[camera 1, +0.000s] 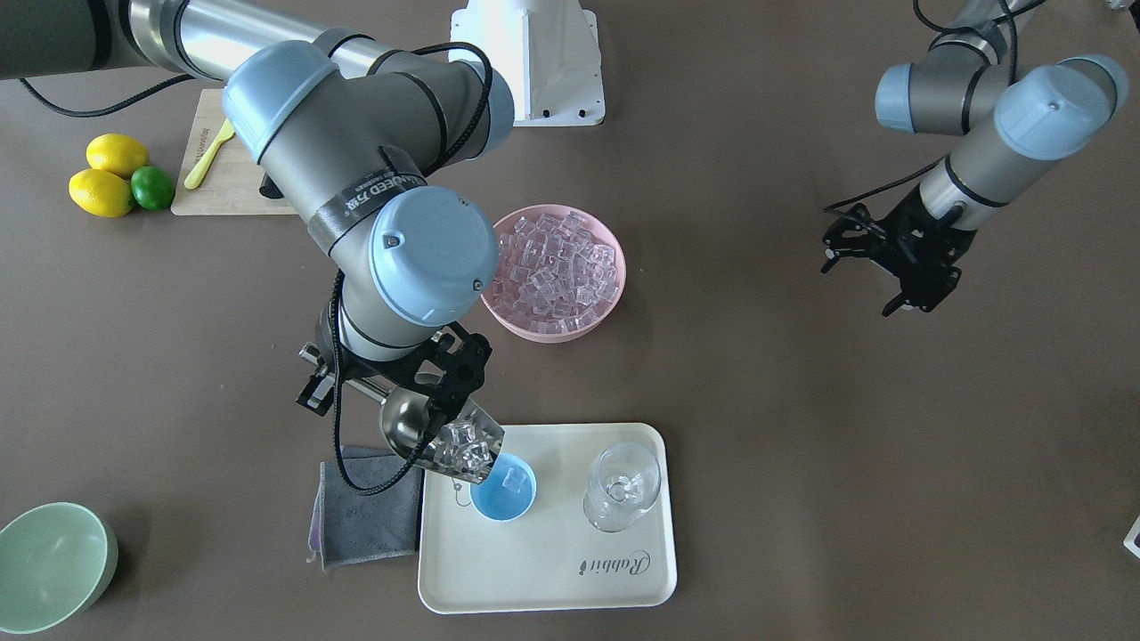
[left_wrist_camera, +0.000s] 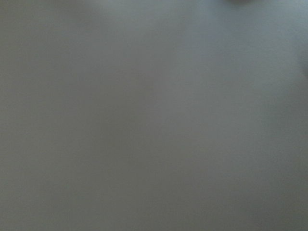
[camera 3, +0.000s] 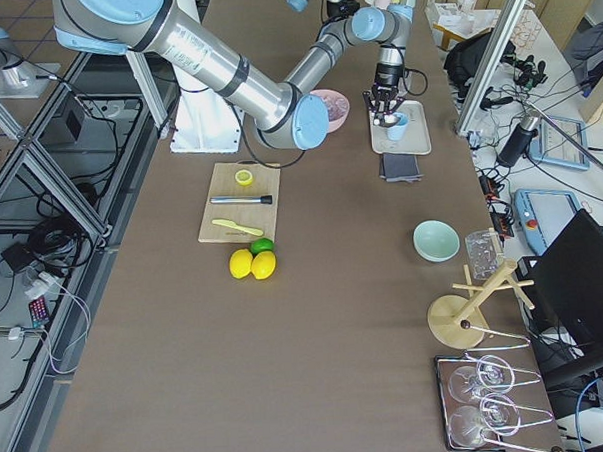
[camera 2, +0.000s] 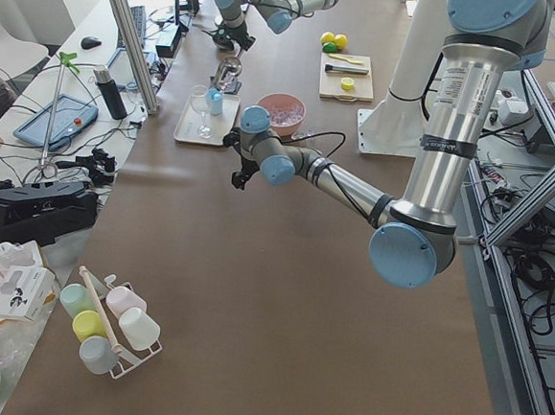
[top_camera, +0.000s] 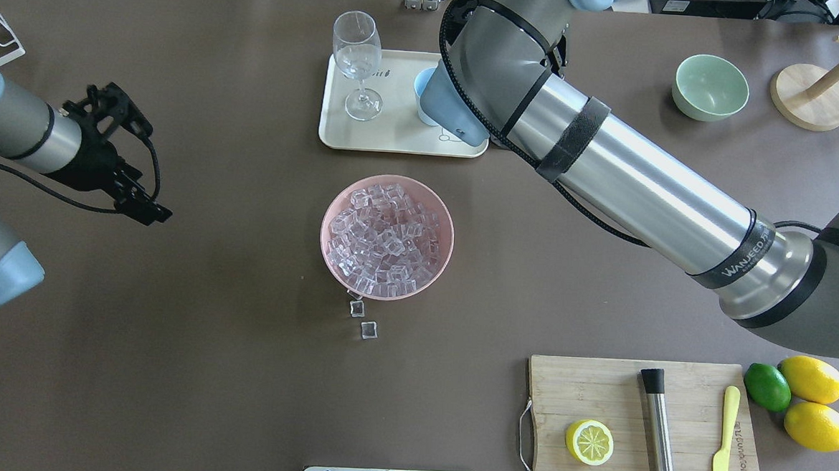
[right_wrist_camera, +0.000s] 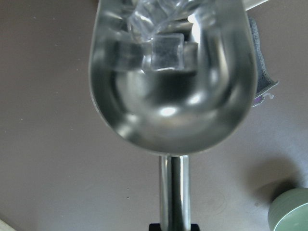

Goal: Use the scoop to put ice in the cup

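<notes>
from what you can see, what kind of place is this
Probably a robotics lab staged as a drinks bench: two robot arms at a table, cables and aluminium framing alongside, plus ice, lemons and a glass.

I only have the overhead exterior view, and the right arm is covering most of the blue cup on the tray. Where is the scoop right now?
Observer: The front-facing view shows the scoop tilted, its mouth right at the rim of the cup, with ice cubes piled at that end.
Operator: Is any ice in the cup yet?
Observer: Yes, at least one cube lies inside it.
Operator: Is the scoop full all the way back?
Observer: No. The right wrist view shows bare metal at the back of the trough, with the cubes gathered toward the mouth.
</notes>
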Controlling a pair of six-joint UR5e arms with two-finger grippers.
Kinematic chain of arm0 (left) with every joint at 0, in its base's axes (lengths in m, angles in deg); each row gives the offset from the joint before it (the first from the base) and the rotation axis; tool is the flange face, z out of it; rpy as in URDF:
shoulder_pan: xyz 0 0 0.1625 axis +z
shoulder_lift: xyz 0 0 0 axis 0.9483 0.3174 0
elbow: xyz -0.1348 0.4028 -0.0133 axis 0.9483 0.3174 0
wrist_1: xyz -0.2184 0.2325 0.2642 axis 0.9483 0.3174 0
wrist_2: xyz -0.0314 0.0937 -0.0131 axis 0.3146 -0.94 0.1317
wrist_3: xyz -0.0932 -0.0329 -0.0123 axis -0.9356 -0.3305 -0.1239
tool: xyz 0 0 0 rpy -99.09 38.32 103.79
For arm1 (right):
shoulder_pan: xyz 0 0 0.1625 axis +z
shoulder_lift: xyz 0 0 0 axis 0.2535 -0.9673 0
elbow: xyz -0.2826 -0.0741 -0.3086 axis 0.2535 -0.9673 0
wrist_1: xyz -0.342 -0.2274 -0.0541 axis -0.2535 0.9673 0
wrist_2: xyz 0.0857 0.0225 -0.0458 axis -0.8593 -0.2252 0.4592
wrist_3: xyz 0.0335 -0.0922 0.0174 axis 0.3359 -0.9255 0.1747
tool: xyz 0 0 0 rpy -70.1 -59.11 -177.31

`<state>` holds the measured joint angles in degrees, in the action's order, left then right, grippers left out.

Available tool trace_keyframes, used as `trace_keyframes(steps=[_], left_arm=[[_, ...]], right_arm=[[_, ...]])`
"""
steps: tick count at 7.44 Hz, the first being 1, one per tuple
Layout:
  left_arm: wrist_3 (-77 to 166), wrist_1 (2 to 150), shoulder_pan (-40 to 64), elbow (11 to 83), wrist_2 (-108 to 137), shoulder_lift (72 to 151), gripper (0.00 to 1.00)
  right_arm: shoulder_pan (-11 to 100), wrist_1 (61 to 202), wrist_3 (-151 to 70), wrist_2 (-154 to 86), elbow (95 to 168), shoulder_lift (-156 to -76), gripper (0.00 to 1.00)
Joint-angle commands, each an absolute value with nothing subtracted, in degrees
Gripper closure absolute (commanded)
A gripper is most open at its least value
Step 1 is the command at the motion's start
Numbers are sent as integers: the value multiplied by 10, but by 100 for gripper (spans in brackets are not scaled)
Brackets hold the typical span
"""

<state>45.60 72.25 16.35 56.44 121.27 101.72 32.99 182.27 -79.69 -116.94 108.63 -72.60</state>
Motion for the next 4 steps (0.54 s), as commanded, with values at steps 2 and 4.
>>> trace_keyframes(steps=[2, 4], left_arm=[[463, 583, -43, 565, 1294, 1003, 1], [465, 584, -136, 561, 1286, 931, 1]], right_arm=[[340, 1836, -817, -1158, 1067, -713, 100], [349, 1832, -830, -1158, 1054, -713, 100]])
